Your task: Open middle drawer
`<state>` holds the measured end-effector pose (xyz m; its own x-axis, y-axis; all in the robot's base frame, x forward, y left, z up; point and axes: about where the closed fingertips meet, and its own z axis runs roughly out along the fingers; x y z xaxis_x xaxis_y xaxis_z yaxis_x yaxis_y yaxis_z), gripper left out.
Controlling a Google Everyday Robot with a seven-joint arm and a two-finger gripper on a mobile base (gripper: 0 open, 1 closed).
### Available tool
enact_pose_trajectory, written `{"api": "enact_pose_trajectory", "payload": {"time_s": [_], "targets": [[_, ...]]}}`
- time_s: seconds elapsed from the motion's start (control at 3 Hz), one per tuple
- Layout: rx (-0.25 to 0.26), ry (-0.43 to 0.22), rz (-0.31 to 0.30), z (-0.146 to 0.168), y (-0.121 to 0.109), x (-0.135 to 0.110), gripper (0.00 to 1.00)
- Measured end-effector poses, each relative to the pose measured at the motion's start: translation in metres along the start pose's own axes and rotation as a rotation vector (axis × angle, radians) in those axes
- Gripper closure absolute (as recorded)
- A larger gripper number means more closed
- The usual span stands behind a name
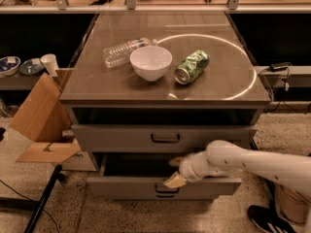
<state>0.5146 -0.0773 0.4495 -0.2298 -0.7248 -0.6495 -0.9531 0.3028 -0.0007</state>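
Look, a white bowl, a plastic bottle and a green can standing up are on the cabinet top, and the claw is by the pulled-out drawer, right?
Not quite: the green can lies on its side, as the camera view shows. The white bowl and plastic bottle are on the cabinet top, and the claw is by the pulled-out drawer.
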Motion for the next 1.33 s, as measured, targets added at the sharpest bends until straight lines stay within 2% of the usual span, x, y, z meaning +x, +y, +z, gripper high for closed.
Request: {"api": "enact_pose_trajectory", "payload": {"time_s": [0.33,0.67,1.33], "targets": [[-0.021,-0.004,-0.045,0.009,-0.003,-0.023,0.00],[-0.030,-0.006,-0.051,0.011,0.003,-0.017,0.00],[-0.042,-0.020,-0.032,0.021,0.014,0.015,0.00]]}}
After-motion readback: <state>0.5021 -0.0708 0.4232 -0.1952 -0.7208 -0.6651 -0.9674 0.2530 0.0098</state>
